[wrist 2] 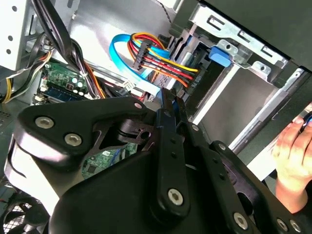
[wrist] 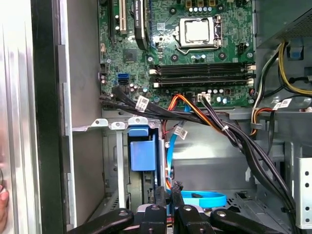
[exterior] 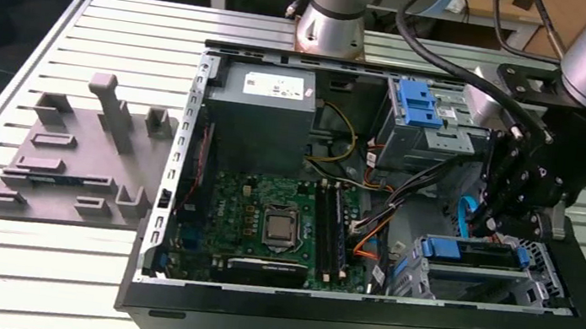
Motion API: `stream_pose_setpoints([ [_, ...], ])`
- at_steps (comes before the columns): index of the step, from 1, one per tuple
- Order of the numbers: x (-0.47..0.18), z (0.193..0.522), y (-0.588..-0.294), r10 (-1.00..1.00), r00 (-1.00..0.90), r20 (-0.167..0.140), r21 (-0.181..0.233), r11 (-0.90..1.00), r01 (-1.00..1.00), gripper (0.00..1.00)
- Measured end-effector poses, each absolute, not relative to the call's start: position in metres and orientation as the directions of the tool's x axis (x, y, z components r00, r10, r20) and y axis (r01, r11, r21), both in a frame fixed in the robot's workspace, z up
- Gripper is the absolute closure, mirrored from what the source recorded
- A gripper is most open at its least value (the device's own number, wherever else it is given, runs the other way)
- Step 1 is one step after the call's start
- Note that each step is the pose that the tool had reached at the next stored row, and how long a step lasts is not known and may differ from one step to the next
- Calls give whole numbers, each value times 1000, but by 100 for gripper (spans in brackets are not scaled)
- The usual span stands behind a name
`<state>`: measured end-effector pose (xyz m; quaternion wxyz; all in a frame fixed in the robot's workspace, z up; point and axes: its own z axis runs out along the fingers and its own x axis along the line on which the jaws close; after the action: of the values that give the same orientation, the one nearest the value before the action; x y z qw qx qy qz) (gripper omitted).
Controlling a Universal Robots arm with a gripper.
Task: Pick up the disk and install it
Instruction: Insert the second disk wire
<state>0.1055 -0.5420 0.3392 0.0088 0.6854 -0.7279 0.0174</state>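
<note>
The disk (exterior: pixel 474 255) lies in the metal drive cage at the near corner of the open computer case, on the exterior view's right, with its blue frame end (exterior: pixel 441 249) showing. In both wrist views that blue frame (wrist 2: pixel 220 54) (wrist: pixel 143 155) sits inside the bay. My gripper (exterior: pixel 497 234) hangs inside the case just above and beside the cage. Its two black fingers (wrist 2: pixel 170 105) are closed on something thin, most likely the blue flat cable. In the first wrist view my gripper (wrist: pixel 168 187) points at the bay next to the blue frame, apart from it.
Coloured power wires and a blue flat cable (wrist 2: pixel 146 53) run close to the fingers. A grey power supply box (exterior: pixel 260 113), the motherboard (exterior: pixel 268 221) and a bare blue bracket (exterior: pixel 420 105) fill the case. A grey fixture block (exterior: pixel 79 158) lies on the slatted table. A person's hand (wrist 2: pixel 292 156) rests at the case edge.
</note>
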Motion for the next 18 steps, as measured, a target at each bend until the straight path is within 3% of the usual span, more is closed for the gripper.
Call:
stream_pose_setpoints([
  [18,104,338,-552,-998,-48,33,-22,47,-999,84],
])
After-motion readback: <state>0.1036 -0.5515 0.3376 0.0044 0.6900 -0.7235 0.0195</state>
